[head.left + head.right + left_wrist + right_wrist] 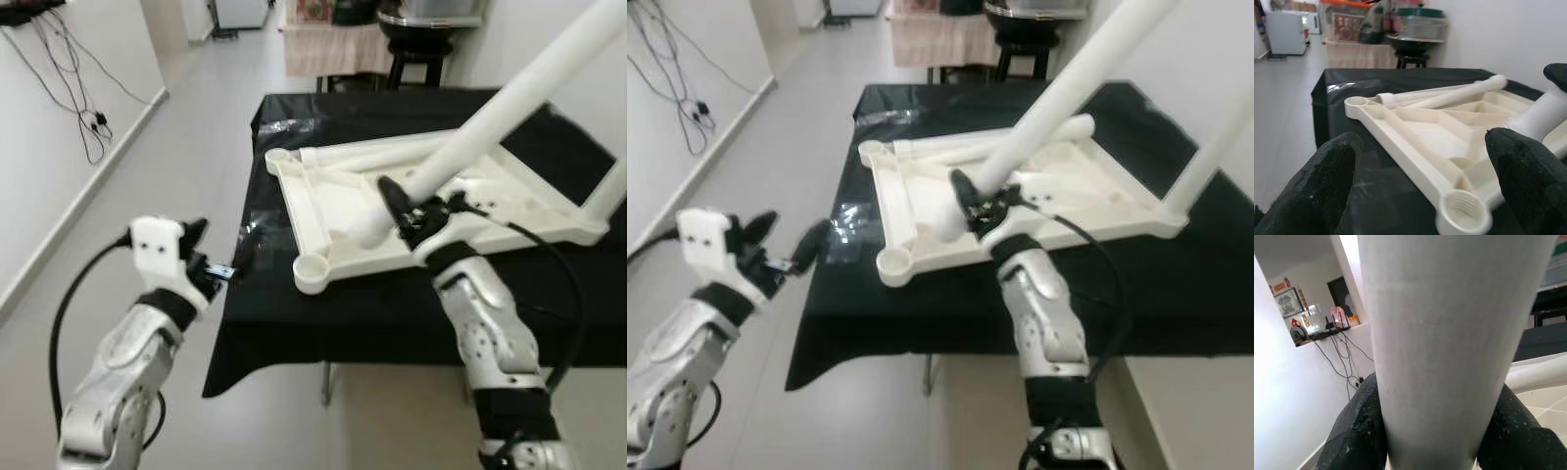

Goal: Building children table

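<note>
A white plastic tabletop [323, 211] lies underside up on a black-covered table [392, 313]. My right gripper [407, 211] is shut on a long white leg [490, 122]. The leg slants up to the right, and its lower end hangs above the tabletop's ribbed underside. The right wrist view has the leg [1449, 333] clamped between both fingers [1359, 431]. A second leg [609, 191] stands in the near right corner. A third leg [377, 154] lies loose along the far rim. My left gripper [220, 252] hangs open off the table's left edge, facing the empty corner socket [1464, 215].
A black stool [416, 49] and a cloth-draped stand [333, 44] are behind the table. Cables [83, 108] hang on the left wall. Open floor runs along the table's left side. A white wall lies close on the right.
</note>
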Robot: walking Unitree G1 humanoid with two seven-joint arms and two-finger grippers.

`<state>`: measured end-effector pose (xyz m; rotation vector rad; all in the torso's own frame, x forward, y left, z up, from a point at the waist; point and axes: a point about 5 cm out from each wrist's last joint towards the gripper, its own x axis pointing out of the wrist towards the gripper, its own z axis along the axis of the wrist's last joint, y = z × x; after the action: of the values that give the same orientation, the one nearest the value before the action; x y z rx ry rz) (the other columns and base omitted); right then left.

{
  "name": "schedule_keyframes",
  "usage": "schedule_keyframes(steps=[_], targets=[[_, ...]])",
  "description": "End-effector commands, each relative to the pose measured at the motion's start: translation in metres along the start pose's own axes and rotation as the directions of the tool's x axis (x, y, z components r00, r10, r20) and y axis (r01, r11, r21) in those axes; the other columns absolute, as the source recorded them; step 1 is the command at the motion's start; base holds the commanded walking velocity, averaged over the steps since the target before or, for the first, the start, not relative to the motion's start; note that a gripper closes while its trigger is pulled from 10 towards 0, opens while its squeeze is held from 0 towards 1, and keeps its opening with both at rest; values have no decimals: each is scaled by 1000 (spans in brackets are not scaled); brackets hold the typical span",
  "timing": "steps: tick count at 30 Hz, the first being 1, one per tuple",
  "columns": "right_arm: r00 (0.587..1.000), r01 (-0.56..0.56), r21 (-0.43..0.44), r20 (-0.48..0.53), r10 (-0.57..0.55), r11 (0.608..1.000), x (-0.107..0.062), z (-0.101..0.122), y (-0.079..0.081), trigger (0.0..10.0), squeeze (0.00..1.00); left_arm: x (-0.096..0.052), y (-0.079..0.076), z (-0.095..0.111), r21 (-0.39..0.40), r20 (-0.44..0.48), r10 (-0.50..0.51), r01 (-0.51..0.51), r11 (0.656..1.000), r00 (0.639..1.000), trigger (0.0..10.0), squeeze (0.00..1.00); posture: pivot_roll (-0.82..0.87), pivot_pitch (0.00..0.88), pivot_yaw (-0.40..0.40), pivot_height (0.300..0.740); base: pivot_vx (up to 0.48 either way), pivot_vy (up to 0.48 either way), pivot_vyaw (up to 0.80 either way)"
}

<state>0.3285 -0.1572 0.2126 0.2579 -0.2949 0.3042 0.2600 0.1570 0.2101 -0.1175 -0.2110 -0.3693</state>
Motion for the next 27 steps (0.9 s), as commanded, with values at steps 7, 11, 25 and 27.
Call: schedule_keyframes(steps=[7,11,25,27], targets=[[999,-42,15,11,42,999,2,4,9,10000,0,-1,-1,0,-4,-8,-10,10,1000,1000,10000,0,-6,68,-10,740,354,0,0],[998,-64,20,10,63,998,1,4,11,10000,0,-2,-4,-2,-16,-17,-23,22,1000,1000,10000,0,-6,69,-8,740,0,0,0],[792,-599,66,-97,602,798,-23,3,48,10000,0,-36,-30,-29,-29,-221,-224,223,974,949,10000,0,28,96,-19,740,0,0,0],[763,-634,81,-102,639,769,-25,3,50,10000,0,-39,-32,-31,-40,-235,-238,236,971,942,10000,0,28,97,-19,740,0,0,0]])
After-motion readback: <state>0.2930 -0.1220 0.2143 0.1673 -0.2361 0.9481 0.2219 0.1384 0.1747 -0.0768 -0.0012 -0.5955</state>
